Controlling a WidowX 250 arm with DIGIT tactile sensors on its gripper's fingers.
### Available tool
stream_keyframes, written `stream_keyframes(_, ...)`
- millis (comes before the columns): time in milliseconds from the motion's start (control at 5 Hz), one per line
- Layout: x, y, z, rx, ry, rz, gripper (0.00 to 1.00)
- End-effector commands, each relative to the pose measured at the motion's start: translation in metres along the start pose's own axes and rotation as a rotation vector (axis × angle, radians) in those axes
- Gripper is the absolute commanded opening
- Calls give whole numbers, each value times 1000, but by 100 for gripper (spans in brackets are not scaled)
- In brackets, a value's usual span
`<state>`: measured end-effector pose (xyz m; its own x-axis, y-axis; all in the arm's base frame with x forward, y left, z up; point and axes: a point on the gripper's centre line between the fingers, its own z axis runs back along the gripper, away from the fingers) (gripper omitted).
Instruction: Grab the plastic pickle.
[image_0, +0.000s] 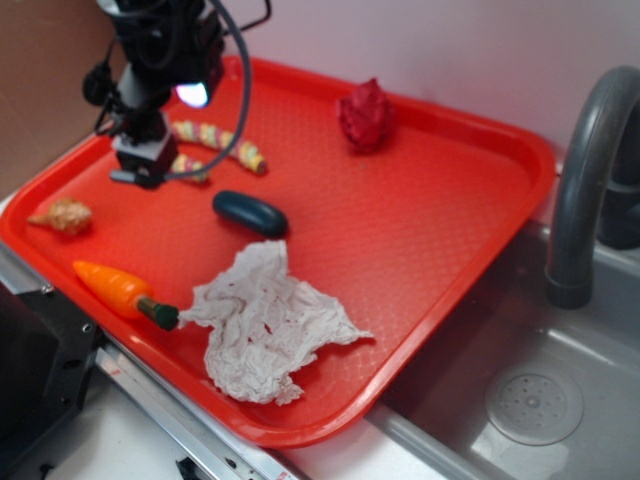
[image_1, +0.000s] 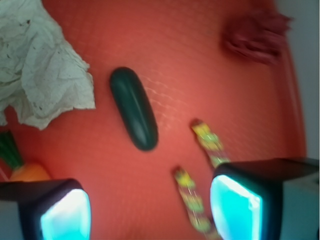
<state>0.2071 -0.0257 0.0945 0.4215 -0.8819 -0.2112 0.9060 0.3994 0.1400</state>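
The plastic pickle (image_0: 249, 213) is a dark teal oblong lying flat on the red tray (image_0: 420, 230), near its middle. In the wrist view the pickle (image_1: 133, 108) lies ahead of the jaws, slightly left of centre. My gripper (image_0: 140, 172) hovers at the tray's back left, above the striped rope (image_0: 222, 142), to the left of the pickle and apart from it. In the wrist view the gripper (image_1: 150, 210) is open and empty, with bare tray and one rope end (image_1: 192, 200) between its glowing pads.
A crumpled white paper (image_0: 265, 322) lies in front of the pickle. An orange carrot (image_0: 120, 290) and a tan shell-like item (image_0: 62, 215) sit at the tray's left. A dark red crumpled item (image_0: 366, 115) is at the back. A sink (image_0: 530, 400) and grey faucet (image_0: 580, 180) are right.
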Motion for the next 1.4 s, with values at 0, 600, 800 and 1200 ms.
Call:
stream_keyframes(0, 23, -3, -45, -5, 30, -58, 100)
stream_keyframes(600, 32, -2, -77, -76, 59, -69, 0)
stream_keyframes(800, 23, 2, -67, -80, 53, 55, 0)
stream_keyframes(1200, -11, 26, 5, 73, -64, 609, 0)
